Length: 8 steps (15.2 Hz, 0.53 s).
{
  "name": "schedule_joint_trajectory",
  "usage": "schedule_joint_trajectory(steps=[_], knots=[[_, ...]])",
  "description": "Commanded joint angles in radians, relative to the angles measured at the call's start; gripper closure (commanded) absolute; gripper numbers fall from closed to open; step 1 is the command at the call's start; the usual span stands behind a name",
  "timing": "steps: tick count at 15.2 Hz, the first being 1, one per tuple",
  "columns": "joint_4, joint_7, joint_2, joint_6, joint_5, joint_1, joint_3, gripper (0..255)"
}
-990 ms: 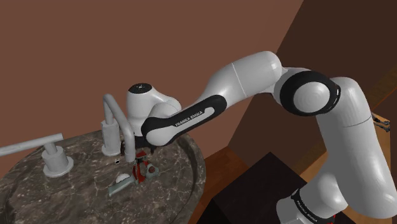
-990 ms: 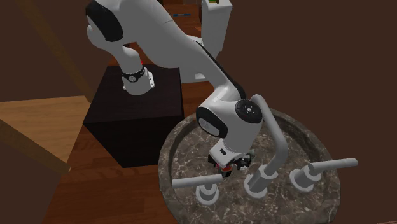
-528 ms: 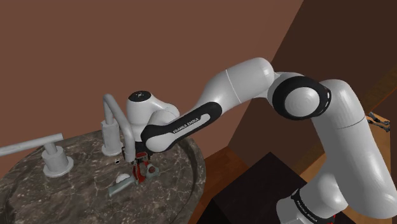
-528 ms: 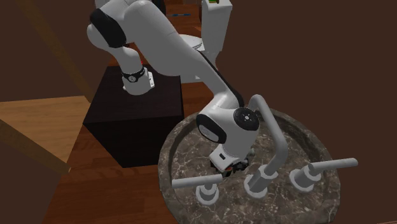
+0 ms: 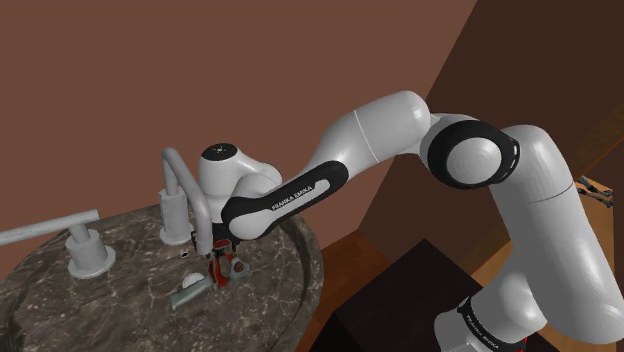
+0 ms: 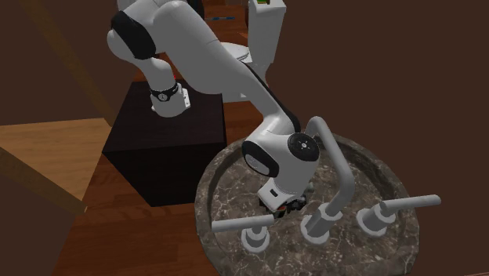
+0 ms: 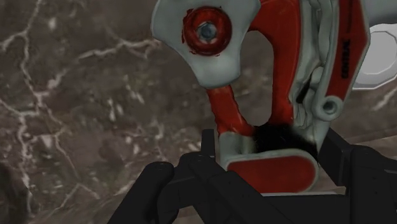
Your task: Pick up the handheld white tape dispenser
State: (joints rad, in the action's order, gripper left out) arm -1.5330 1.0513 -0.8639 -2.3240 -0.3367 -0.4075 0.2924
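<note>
Working across the shoulder view, I see a grey lever tap (image 5: 62, 225) over the left edge of the round marble basin (image 5: 306, 268). Next comes a gooseneck spout (image 5: 178, 165), which rises just beside the arm's wrist and crowds it on that side. The red-and-grey tape dispenser (image 5: 228, 269) lies flat on the stone inside the basin, near the middle and just in front of the spout. My pincer (image 5: 220, 252) is down on it. On the wrist camera the pincer (image 7: 270, 137) is closed on the dispenser's (image 7: 283, 38) lower end, with a finger touching each side. The dark stand (image 5: 400, 300) sits at the right, off the basin.
</note>
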Motion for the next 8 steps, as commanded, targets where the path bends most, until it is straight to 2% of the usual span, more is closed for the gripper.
schedule_joint_trajectory(steps=[1, 8], knots=[[0.0, -0.002, 0.002, 0.002, 0.001, 0.002, 0.001, 255], [-0.017, -0.012, 0.07, 0.053, 0.018, 0.014, 0.018, 255]])
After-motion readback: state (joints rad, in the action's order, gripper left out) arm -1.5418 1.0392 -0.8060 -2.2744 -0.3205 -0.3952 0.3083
